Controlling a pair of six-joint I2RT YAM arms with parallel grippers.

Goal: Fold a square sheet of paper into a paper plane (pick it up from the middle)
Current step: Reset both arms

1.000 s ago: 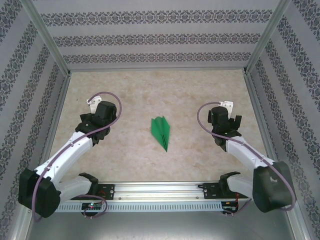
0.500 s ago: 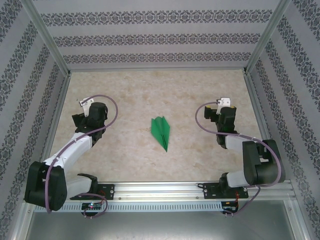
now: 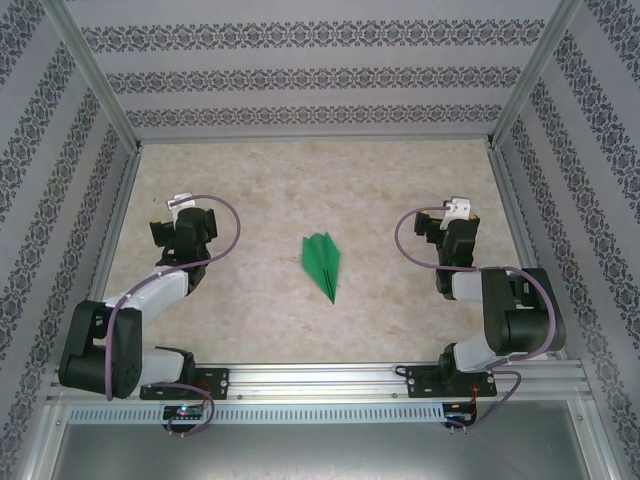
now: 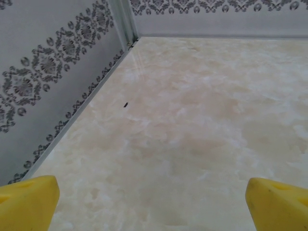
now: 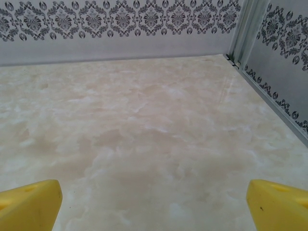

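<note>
Both your arms are held out over the table. Your left gripper [image 4: 153,204] is spread wide over bare table [image 3: 300,180] by the left wall. The plane [image 3: 323,263] lies mid-table, untouched. Your right gripper [image 5: 154,204] is spread wide too.

beige marbled table [image 3: 400,180]; green paper plane [image 3: 323,262] lying mid-table.

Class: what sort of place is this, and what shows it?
Likely a robot test booth: left arm and right arm on a rail, patterned panels walling a marble-look table, a green paper plane.
</note>
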